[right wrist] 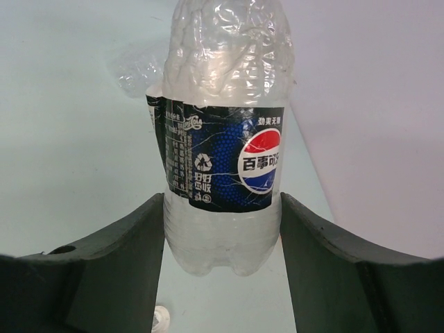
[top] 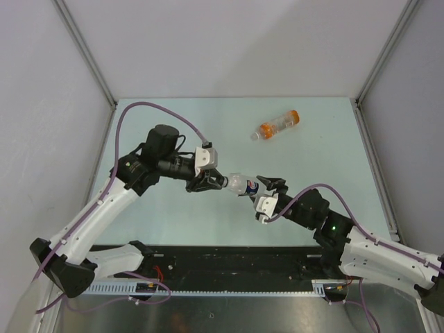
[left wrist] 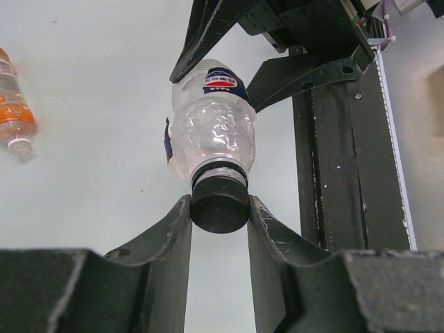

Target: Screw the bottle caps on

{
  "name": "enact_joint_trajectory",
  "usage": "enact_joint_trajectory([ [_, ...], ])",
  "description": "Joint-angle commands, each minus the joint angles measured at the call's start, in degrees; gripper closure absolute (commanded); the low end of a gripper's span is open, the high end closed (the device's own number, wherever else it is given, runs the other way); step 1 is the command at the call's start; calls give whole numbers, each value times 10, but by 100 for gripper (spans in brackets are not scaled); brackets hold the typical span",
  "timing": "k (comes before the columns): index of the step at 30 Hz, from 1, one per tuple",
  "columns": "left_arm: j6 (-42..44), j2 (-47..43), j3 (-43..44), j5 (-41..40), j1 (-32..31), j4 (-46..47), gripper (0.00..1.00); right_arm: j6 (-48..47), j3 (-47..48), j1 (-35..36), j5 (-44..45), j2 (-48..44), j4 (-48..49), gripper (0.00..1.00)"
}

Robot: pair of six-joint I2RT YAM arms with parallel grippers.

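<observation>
Turning the black cap from this position carries three risks.

1. Cross-threading. The cap sits on the neck of the Pepsi bottle, but how much thread is engaged cannot be told. If the cap axis and the neck axis are not in line, rotation is likely to jam the cap crooked.
2. Bottle rotation. The bottle wall is thin and crumpled. If the hold on the body is too light, the bottle is likely to turn with the cap, and no tightening results.
3. Crushing or dropping. Excess squeeze would probably deform the body and shift the neck. A slip at either end would probably drop the bottle onto the table.

End effector state:

- Left gripper: narrow. Both fingers press against the sides of the black cap and hold it.
- Right gripper: moderately open. Its fingers clamp the bottle body at the lower edge of the blue label.

Position of task items: the Pepsi bottle lies roughly horizontal, spanning the gap between both grippers above the middle of the table. The orange bottle lies on its side toward the back of the table, well apart. A white cap lies on the table beneath the right gripper.
</observation>
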Motion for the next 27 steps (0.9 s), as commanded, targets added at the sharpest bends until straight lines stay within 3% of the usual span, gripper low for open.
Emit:
enact_joint_trajectory([
  [1,11,2,12,-26,-14,10,100,8,30,4,-35,8,52,100],
  [12,77,-5,-20,-63,-14,10,100,39,32,-5,-125,-9,70,100],
  [27,61,-27,-15,14,-16,9,100,50,21,-14,-212,-27,100,100],
])
